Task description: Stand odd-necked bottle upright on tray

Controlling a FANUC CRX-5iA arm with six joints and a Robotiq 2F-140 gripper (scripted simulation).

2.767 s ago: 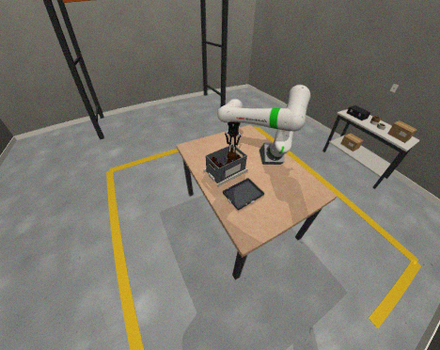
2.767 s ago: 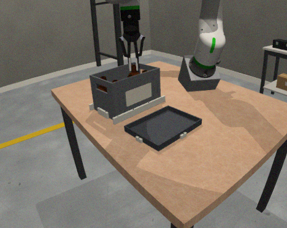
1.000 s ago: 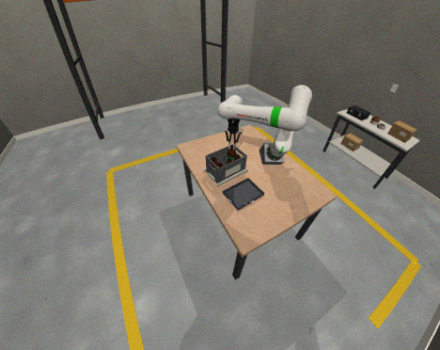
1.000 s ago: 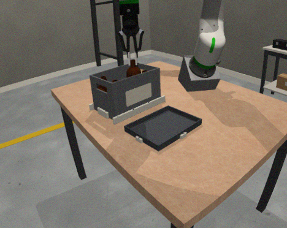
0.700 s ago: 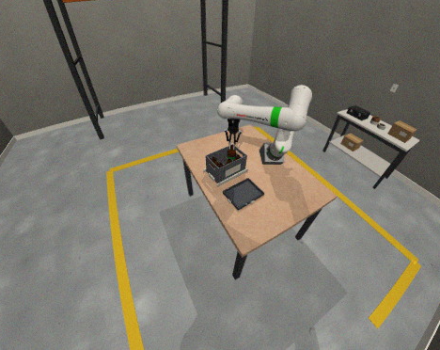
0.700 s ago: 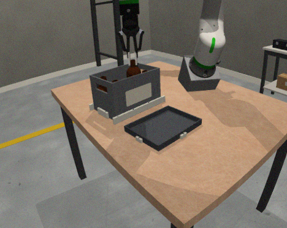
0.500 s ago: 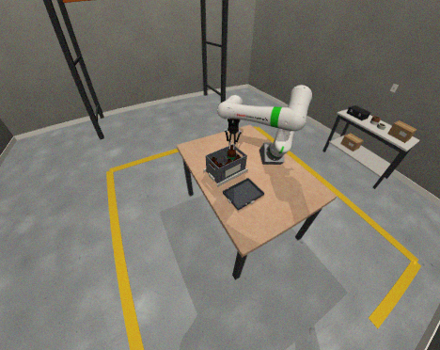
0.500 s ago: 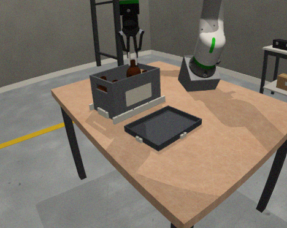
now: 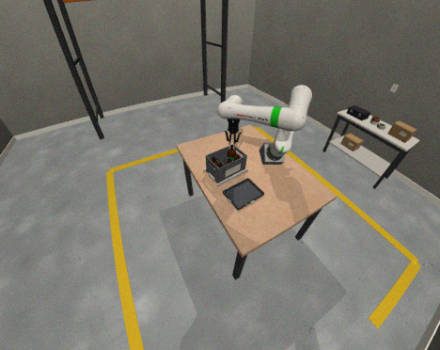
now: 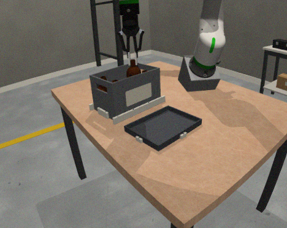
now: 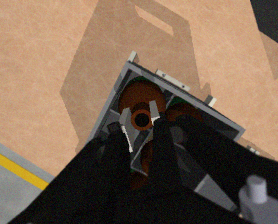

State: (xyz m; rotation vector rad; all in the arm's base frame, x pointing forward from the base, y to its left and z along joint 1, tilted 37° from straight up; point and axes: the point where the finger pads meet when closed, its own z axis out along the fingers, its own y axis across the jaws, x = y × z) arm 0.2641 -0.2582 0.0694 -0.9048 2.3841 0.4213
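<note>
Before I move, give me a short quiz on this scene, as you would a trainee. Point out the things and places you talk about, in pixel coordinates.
1. True or false: a bottle already stands on the tray (image 9: 243,193) (image 10: 164,123) (image 11: 269,17).
2. Which part of the brown bottle (image 9: 231,153) (image 10: 133,72) (image 11: 142,94) is between the fingers of the gripper (image 9: 232,146) (image 10: 132,60) (image 11: 142,114)?
A) base
B) neck
C) middle of the body
3. Fill in: the pale rectangular patch is on the side of the ____.

Key: 1 false; 2 B; 3 crate (image 9: 214,172) (image 10: 105,102) (image 11: 186,97).
</note>
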